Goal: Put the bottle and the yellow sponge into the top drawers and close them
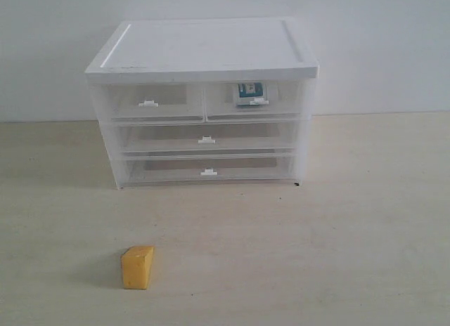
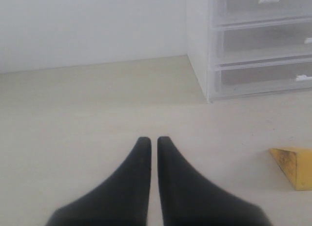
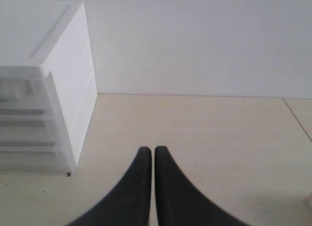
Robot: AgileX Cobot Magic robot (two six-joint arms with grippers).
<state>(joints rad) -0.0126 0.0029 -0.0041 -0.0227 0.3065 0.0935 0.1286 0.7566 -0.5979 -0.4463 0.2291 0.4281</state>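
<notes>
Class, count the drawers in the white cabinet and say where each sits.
4. Top left drawer and top right drawer sit side by side; the middle drawer and bottom drawer, full-width, lie beneath. None seems hidden.

Bright, soft, even light, seemingly from above right: the sponge and cabinet throw faint shadows leftward in the exterior view. All pictures look slightly soft and washed out, the whites nearly blending

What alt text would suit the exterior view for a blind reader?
A white-topped cabinet of clear drawers stands on a pale table; the bottle shows inside its closed top right drawer. The yellow sponge lies in front, towards the left.
</notes>
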